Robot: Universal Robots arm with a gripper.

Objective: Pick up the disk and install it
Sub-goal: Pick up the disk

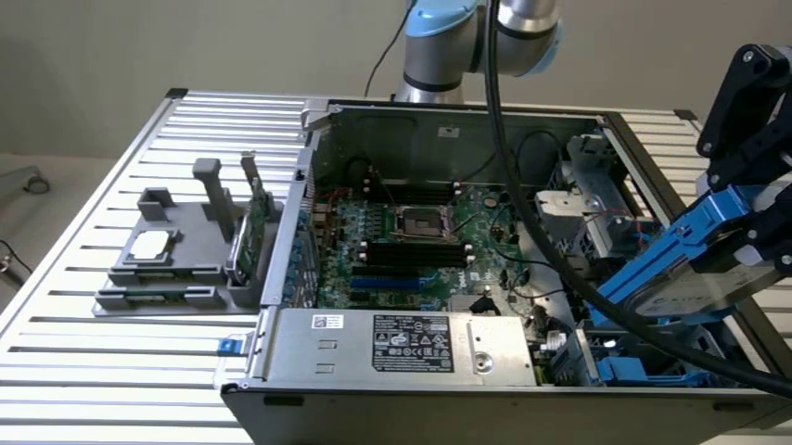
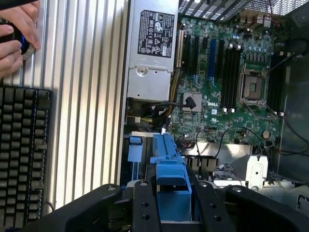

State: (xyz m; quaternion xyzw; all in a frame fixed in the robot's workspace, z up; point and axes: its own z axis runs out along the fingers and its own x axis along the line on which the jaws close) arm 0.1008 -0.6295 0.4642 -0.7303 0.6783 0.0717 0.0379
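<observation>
Ribbed aluminium worktop (image 1: 74,389) under the open grey metal computer case (image 1: 458,139). Inside the case, green motherboard (image 1: 409,236) and a boxy silver power supply (image 1: 396,343). Over the case's corner beside that supply, black end effector (image 2: 173,203) clamped on the disk (image 1: 669,264): flat, blue-framed, tilted.

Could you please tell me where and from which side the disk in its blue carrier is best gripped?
The disk is probably best taken by the narrow end of its blue carrier, fingers on the two flat faces, coming from the end away from the open computer case. The gripper holds it that way now: it hangs tilted, free end pointing down into the case.
</observation>
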